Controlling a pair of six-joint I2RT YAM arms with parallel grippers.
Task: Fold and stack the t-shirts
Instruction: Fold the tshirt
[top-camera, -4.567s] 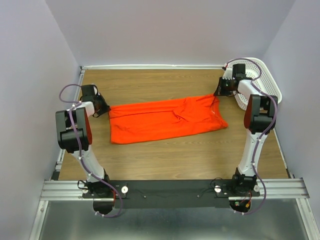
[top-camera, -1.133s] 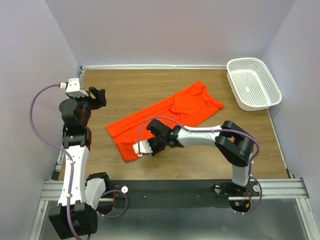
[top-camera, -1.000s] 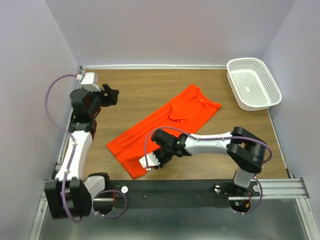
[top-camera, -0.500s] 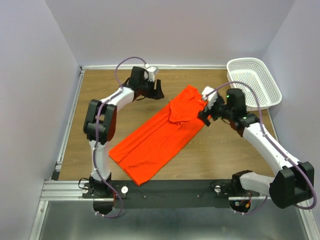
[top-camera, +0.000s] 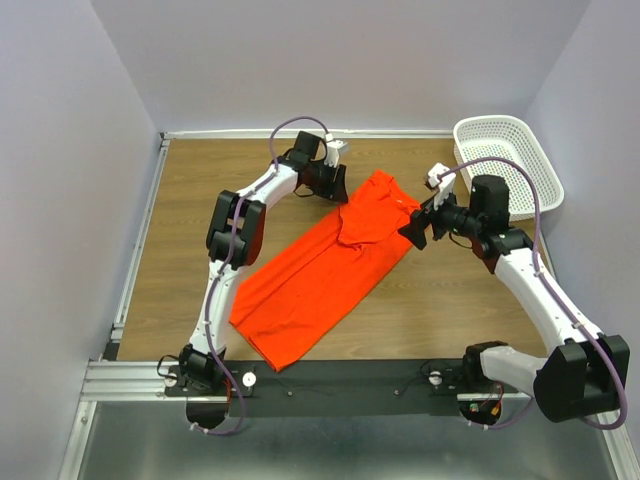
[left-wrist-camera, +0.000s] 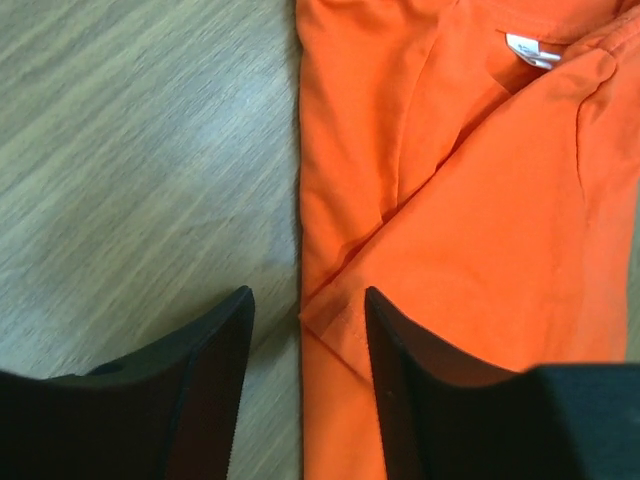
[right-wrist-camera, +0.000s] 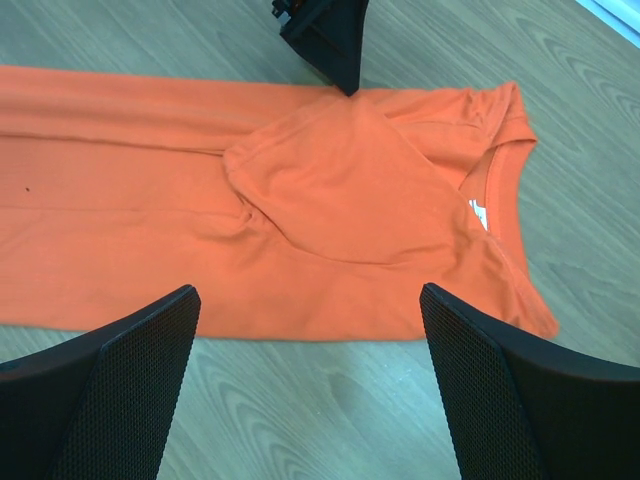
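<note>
**Top view:** The orange shirt (top-camera: 320, 270), folded into a long strip, slants across the table (top-camera: 200, 220). Its collar end is far and its hem end is near the arms' bases. The left gripper (top-camera: 337, 187) sits at the strip's far left edge and the right gripper (top-camera: 413, 228) at its far right edge, with the collar end between them. From here both read as dark shapes, and the gap between their fingers is hard to make out. A white basket (top-camera: 545, 175) stands well beyond the right gripper.

**Left wrist view:** The left fingers (left-wrist-camera: 215, 370) stand apart, clamped on nothing. The corner of a folded-over sleeve (left-wrist-camera: 470, 260) lies between the tips, with one finger over cloth and the other over bare wood. Contact with the cloth cannot be told. A white label (left-wrist-camera: 530, 48) shows beyond the fingers. The shirt runs out of frame.

**Right wrist view:** The right fingers (right-wrist-camera: 120, 390) are spread wide and empty, with the strip's near edge between them. The sleeve and collar (right-wrist-camera: 495, 165) lie beyond. The left gripper, at the far edge, shows only as a dark wedge cut off by the frame. The strip's hem end is out of frame.
</note>
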